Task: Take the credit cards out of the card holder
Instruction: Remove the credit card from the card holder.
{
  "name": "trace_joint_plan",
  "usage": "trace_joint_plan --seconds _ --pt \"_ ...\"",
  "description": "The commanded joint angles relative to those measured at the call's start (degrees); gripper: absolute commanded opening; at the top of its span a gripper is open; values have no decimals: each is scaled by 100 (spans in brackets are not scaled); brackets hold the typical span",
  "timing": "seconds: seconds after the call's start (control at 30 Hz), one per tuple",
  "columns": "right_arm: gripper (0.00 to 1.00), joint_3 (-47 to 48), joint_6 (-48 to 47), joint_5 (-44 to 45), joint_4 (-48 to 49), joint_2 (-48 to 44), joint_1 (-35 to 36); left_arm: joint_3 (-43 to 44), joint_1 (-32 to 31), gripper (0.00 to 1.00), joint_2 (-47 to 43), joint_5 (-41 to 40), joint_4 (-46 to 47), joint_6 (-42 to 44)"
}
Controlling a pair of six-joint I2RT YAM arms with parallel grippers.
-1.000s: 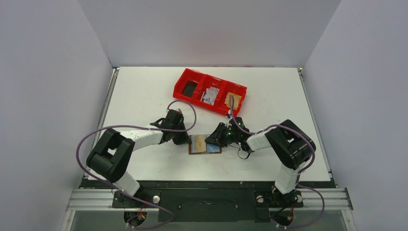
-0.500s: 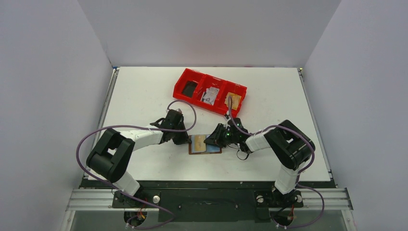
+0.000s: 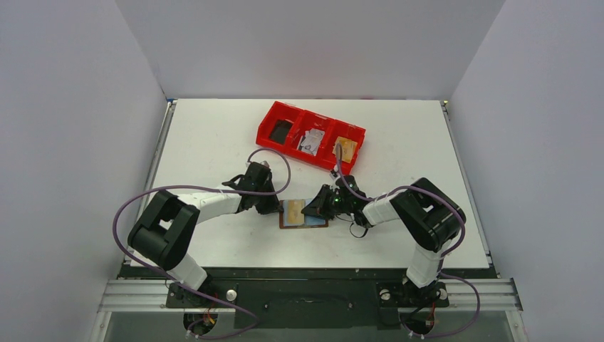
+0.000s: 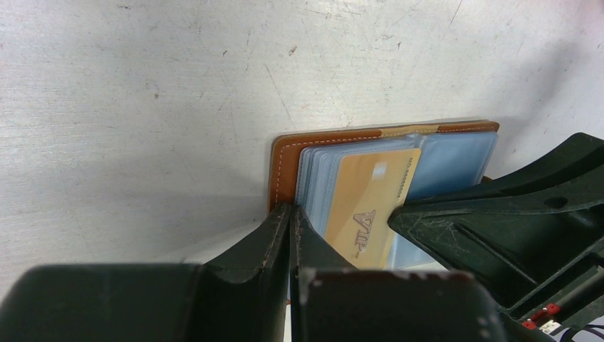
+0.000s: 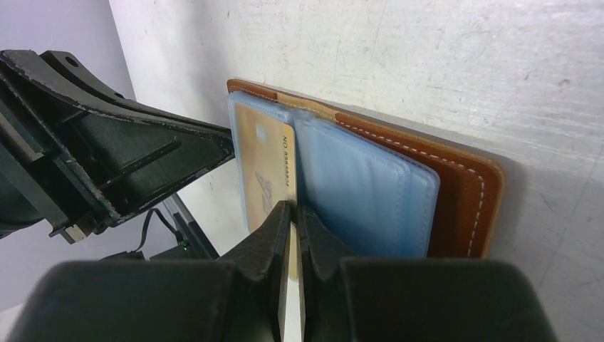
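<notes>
White tabletop (image 3: 206, 142), scuffed and scratched up close, carries the scene. At its middle the right gripper (image 5: 292, 206) has its jaws at a bare slit, with the near end of the tan-gold card (image 5: 265, 160) pinched between them. The left gripper (image 4: 291, 208) has its jaws pressed nearly together too, tips bearing on the brown edge of the card holder (image 4: 285, 153); whether any layer is caught between them does not show. Each gripper's black fingers hide the part of the holder nearest it, and from overhead the right one covers the holder's 2 o'clock corner. The holder lies open and flat, long axis running 9 to 3 o'clock, bluish clear sleeves (image 5: 363, 192) facing up. The gold card rests on its 9 o'clock half, square with the sleeve edges, "VIP" showing. At 12 o'clock from the holder, well apart, sits a red three-compartment tray (image 3: 266, 122) holding a dark item (image 3: 282, 131), a silvery item (image 3: 311, 140) and a tan item (image 3: 346, 147). Purple-grey cables (image 3: 115, 224) loop off both arms. Plain pale-grey walls (image 3: 299, 50) close three sides.
</notes>
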Motion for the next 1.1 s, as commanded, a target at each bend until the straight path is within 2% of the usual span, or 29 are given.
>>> trace_joint_plan --seconds 0.0,1.07 --pt "0 38 -183 176 -260 22 27 -293 -11 0 369 -463 -750 254" --pt "0 -183 -873 425 -1202 -474 -455 -303 2 0 390 -473 -766 265"
